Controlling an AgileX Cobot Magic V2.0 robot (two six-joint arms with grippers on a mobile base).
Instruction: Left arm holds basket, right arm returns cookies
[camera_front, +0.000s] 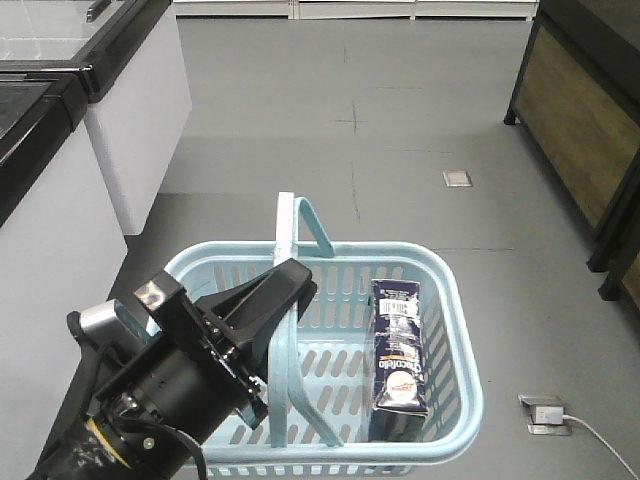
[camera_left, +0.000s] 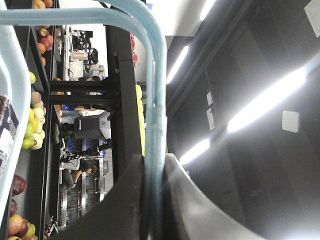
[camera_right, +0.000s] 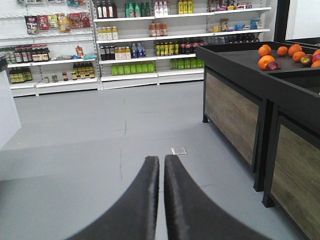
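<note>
From the front: clamping the left gripper (camera_front: 292, 280) on the basket (camera_front: 468, 385) by its raised handle (camera_front: 288, 225), carrying the cookies (camera_front: 398, 350) upright inside, near the basket's right wall. 
At the left wrist: pinching that handle (camera_left: 158, 100) between both fingers (camera_left: 131, 200). 
At the right wrist: holding the right gripper (camera_right: 161, 167) empty, fingers together, over grey floor (camera_right: 75, 135).

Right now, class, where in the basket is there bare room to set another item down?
Bare floor between the handles and the cookie box, back to the far wall of the basket. Crowded: box on the right; left gripper, clamping the handles, overhangs the left.
</note>
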